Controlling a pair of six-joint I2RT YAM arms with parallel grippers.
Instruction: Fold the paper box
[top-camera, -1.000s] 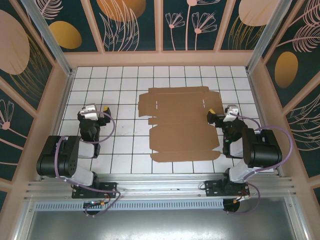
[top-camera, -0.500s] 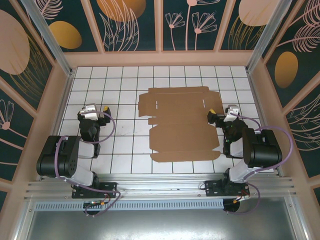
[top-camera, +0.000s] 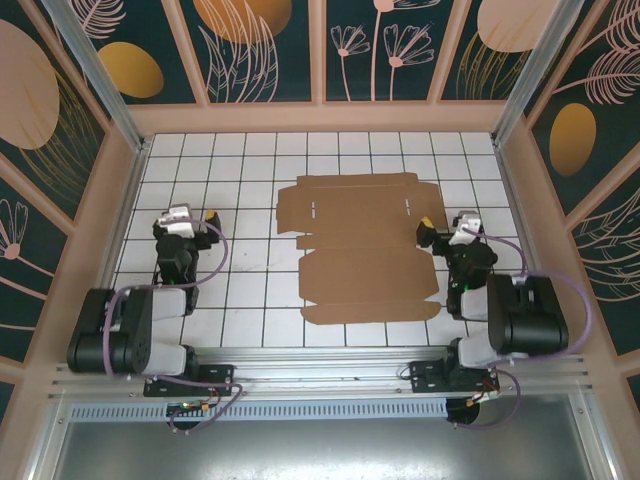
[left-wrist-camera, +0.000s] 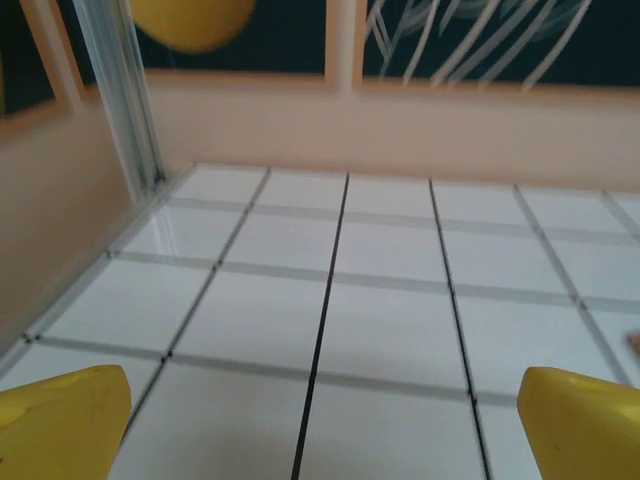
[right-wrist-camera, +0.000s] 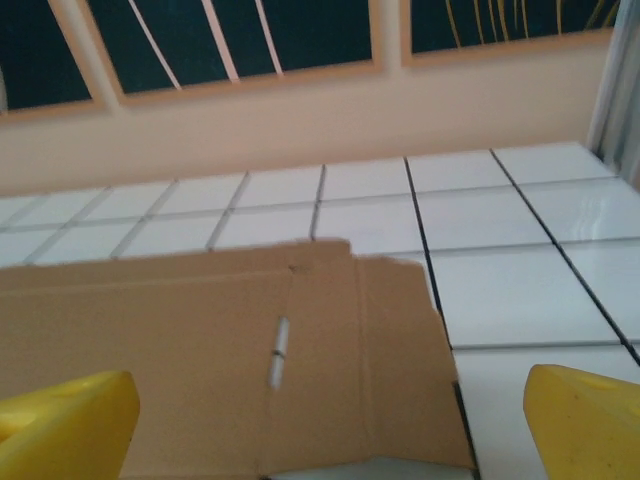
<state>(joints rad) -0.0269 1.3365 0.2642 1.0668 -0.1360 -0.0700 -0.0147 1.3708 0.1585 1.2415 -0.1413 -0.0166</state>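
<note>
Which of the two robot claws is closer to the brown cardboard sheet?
The right gripper: the paper box lies just ahead of its open yellow fingers. The left gripper faces bare white tiles, well apart from the sheet.

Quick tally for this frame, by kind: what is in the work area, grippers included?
Cardboard sheets: 1, the paper box, lying flat and unfolded
Grippers: 2, the left gripper and the right gripper, both open
Total: 3
</note>
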